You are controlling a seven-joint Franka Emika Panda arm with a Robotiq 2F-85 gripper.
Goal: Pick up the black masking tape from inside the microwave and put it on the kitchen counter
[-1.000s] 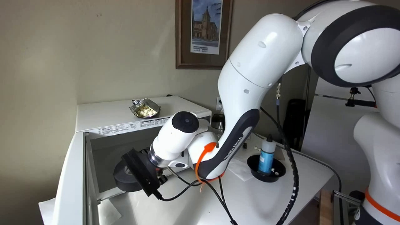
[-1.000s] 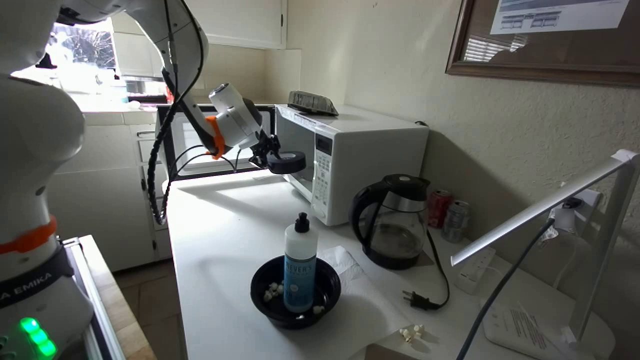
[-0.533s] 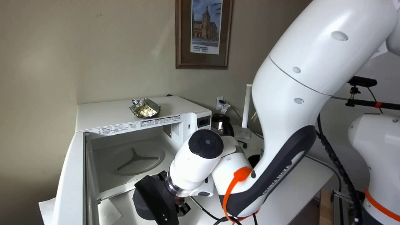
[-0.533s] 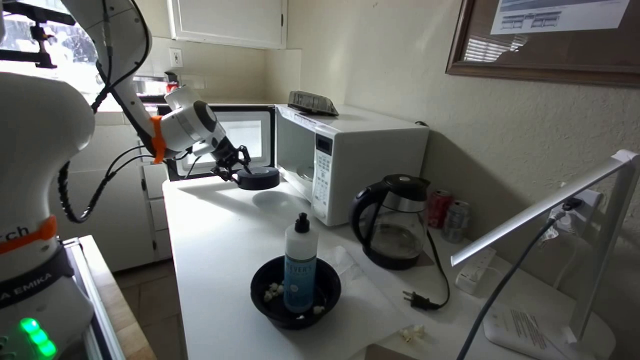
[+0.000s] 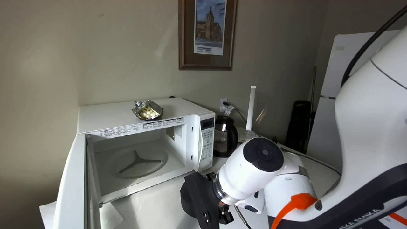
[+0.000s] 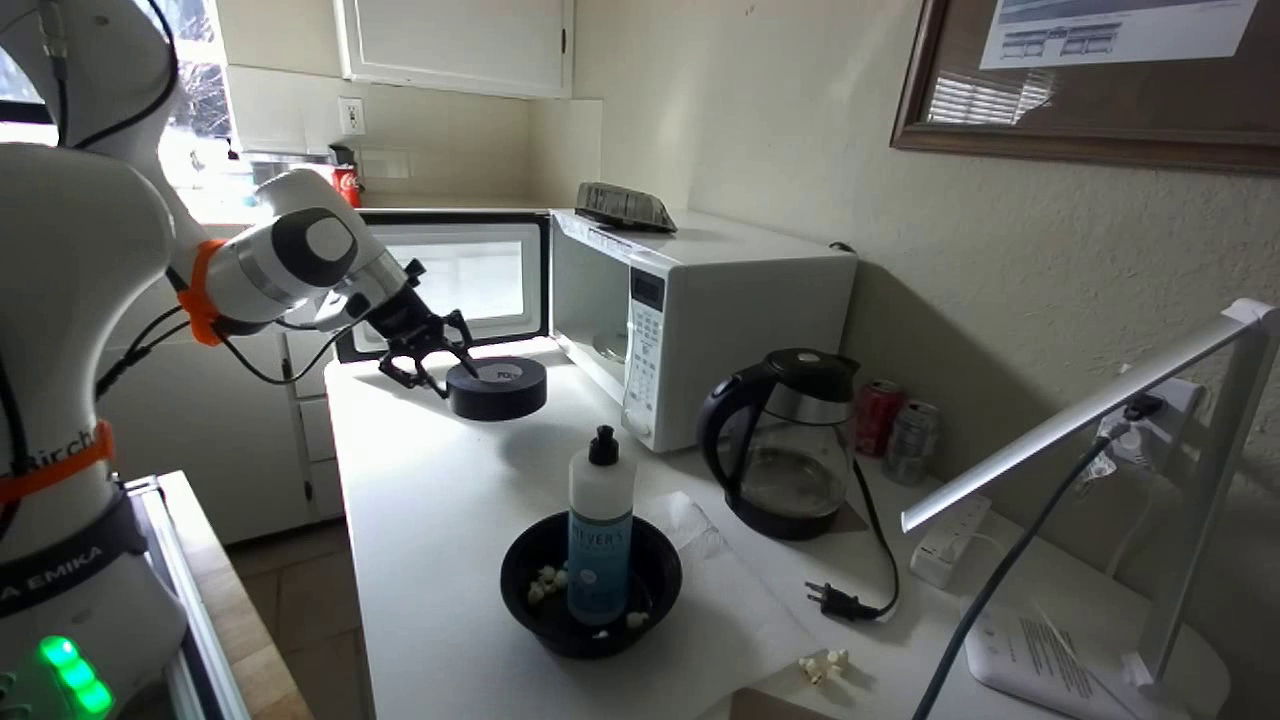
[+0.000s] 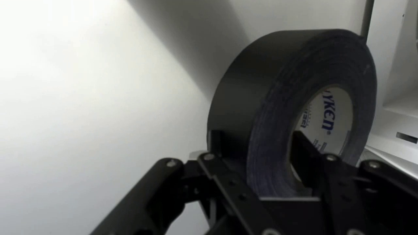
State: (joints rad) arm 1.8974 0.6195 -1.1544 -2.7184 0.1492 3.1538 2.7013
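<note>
The black masking tape point(image 6: 497, 395) is a thick black ring, held roughly level above the kitchen counter point(image 6: 430, 560), in front of the open microwave point(image 6: 765, 320). A shadow lies on the counter below it. My gripper point(image 6: 458, 382) is shut on the tape's wall. In the wrist view the gripper point(image 7: 256, 143) has one finger inside the hollow centre and one against the outer side of the tape point(image 7: 241, 88). In an exterior view the tape point(image 5: 188, 200) is partly hidden behind the wrist camera mount. The microwave point(image 5: 103, 117) shows its interior with a turntable support and no tape in it.
A black bowl point(image 6: 525, 600) with popcorn holds a blue-labelled bottle point(image 6: 600, 560) nearer that camera. A coffee pot point(image 6: 795, 450) stands beside the microwave. A foil popcorn tray point(image 5: 148, 111) sits on the microwave. The microwave door point(image 5: 71, 187) stands wide open.
My gripper has carried the tape out from the microwave opening, away from it over the counter. The tape is lower and its grip looks unchanged.
</note>
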